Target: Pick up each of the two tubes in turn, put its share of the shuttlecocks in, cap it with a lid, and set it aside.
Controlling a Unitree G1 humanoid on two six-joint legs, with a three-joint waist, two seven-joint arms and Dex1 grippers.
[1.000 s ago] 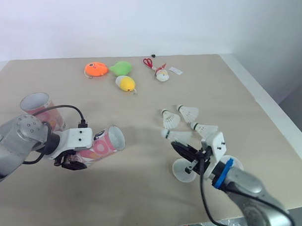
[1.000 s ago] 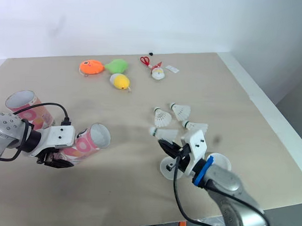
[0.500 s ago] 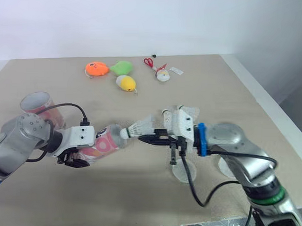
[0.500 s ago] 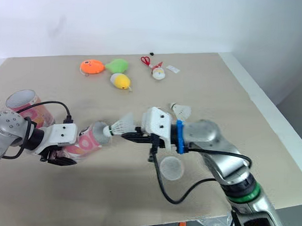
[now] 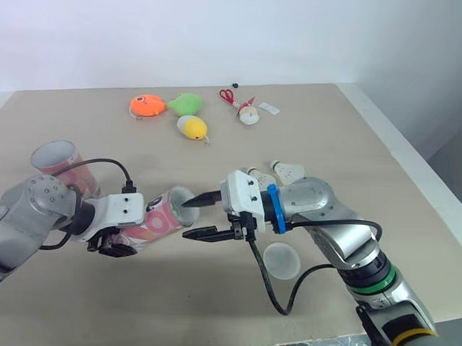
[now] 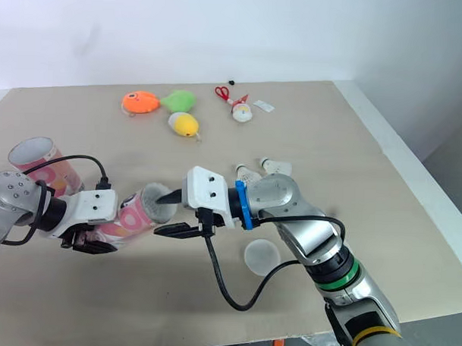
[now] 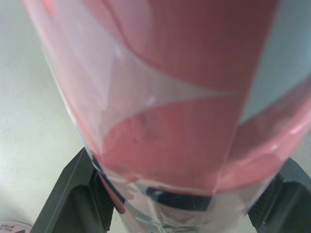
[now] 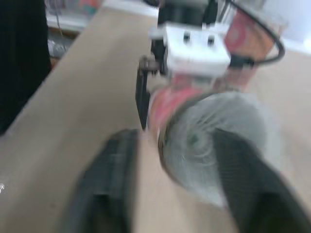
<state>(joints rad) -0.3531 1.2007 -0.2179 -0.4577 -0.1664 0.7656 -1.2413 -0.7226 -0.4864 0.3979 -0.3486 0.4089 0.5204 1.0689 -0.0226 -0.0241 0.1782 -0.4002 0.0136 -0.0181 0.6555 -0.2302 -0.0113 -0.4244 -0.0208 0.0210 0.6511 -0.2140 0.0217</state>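
Pink tube [image 5: 159, 220] nearly level, shuttlecock [image 8: 214, 141] in its mouth; second tube [image 5: 64, 166] upright

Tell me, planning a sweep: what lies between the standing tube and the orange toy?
Bare table between standing tube and orange toy, left eye view.

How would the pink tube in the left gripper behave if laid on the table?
It would probably roll: the tube is a smooth round cylinder. It seems light and fairly stiff, since its mouth looks round though the left gripper clamps it. With no lid on, the shuttlecock just inside could slide out if the mouth dips.
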